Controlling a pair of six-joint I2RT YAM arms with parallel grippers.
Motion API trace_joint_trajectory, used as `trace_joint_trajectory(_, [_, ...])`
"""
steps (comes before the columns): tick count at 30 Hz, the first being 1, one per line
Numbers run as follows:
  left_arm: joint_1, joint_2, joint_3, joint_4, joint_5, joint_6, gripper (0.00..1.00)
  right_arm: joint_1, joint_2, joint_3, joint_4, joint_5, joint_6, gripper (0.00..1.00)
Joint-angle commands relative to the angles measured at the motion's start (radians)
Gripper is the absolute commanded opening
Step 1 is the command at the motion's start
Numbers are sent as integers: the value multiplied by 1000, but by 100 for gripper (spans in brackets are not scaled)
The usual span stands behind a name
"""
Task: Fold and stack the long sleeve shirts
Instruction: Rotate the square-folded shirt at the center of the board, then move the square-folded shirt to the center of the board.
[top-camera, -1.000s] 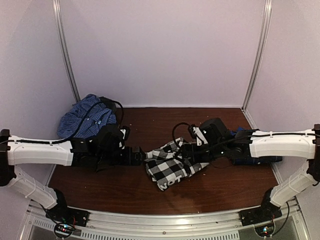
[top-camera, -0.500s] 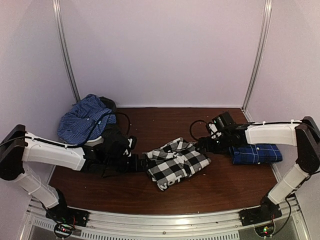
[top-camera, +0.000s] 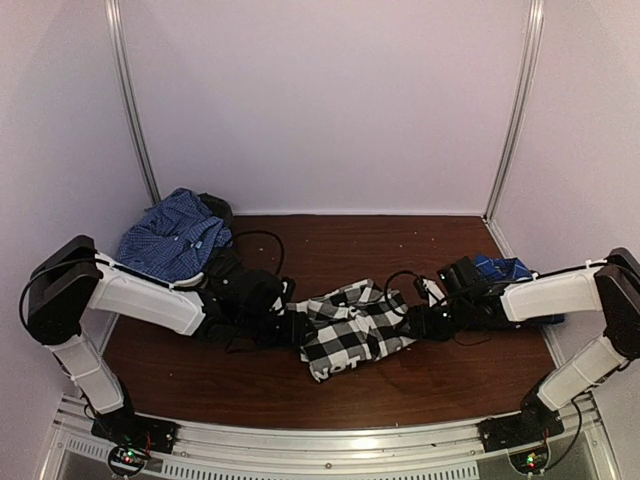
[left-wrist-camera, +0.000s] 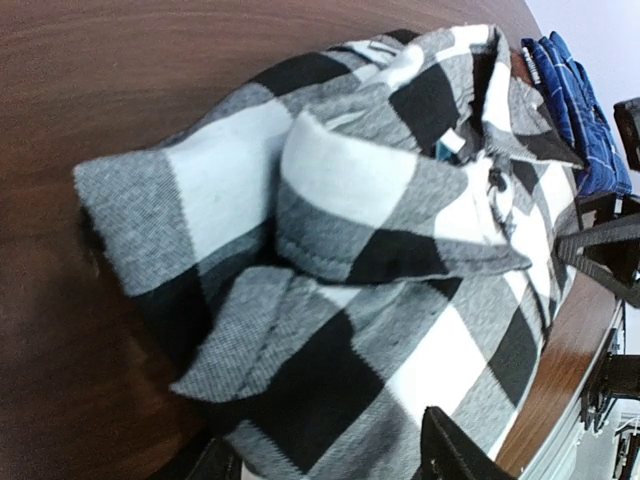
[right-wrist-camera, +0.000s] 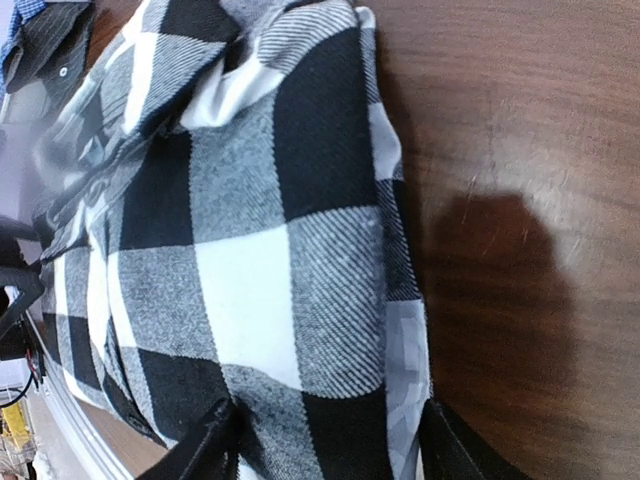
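Note:
The black-and-white check shirt (top-camera: 352, 330) lies folded at the table's middle, collar up in the left wrist view (left-wrist-camera: 380, 210). My left gripper (top-camera: 290, 328) is open at its left edge, with the cloth lying between the two fingers (left-wrist-camera: 335, 455). My right gripper (top-camera: 418, 322) is open at the shirt's right edge, its fingers astride the folded hem (right-wrist-camera: 330, 450). The royal blue shirt (top-camera: 505, 268) lies folded at the right, mostly hidden under my right arm; it also shows in the left wrist view (left-wrist-camera: 575, 100).
A crumpled lighter blue checked garment (top-camera: 165, 245) is heaped at the back left corner with a black cloth piece (top-camera: 215, 208) on it. Purple walls enclose the brown table (top-camera: 330, 245) at the back and sides. A metal rail (top-camera: 330, 440) runs along the near edge.
The right gripper moved a little at the check shirt's right edge. The left arm swung in closer to the shirt's left edge.

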Motion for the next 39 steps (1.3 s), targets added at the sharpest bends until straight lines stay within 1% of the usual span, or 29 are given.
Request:
trace_joint_trajectory(1, [21,49,84,38,34,52,59,64,-102,-78,80,-55,88,61])
trace_joint_trajectory(3, [36,61,107,23,33,70,58,99,-140,-101,74,-49,113,61])
trace_joint_trajectory(5, [58,67,121,11,33,84,57,107,-187,-110,27,-12,129,64])
trace_joint_trajectory(7, [85,64,130,-8,24,98,57,104,-241,-90,-59,73,124,74])
trace_joint_trajectory(9, [106,53,135,-39,3,113,57,95,-286,-45,-171,230,119,86])
trace_joint_trajectory(11, [120,31,139,-66,-21,131,58,71,-311,12,-274,338,111,92])
trace_joint_trajectory(13, [126,10,144,-91,-54,152,61,29,-312,72,-349,408,90,95])
trace_joint_trajectory(16, [126,-19,152,-122,-95,184,68,-73,-271,130,-378,442,41,96])
trace_joint_trajectory(20, [126,-56,148,-161,-114,208,73,-209,-174,203,-375,496,-41,96])
trace_joint_trajectory(24, [126,-102,125,-178,-124,220,75,-295,-56,269,-376,567,-98,96])
trace_joint_trajectory(28, [126,-146,95,-184,-138,225,76,-342,58,315,-359,582,-131,96])
trace_joint_trajectory(30, [126,-158,91,-191,-139,228,76,-350,119,331,-350,565,-143,96])
trace_joint_trajectory(33, [126,-170,88,-202,-143,234,76,-351,206,345,-322,500,-148,93])
trace_joint_trajectory(36, [126,-183,86,-212,-152,241,76,-349,270,352,-286,406,-153,88])
trace_joint_trajectory(39, [126,-196,77,-219,-168,244,77,-325,298,340,-235,299,-139,85])
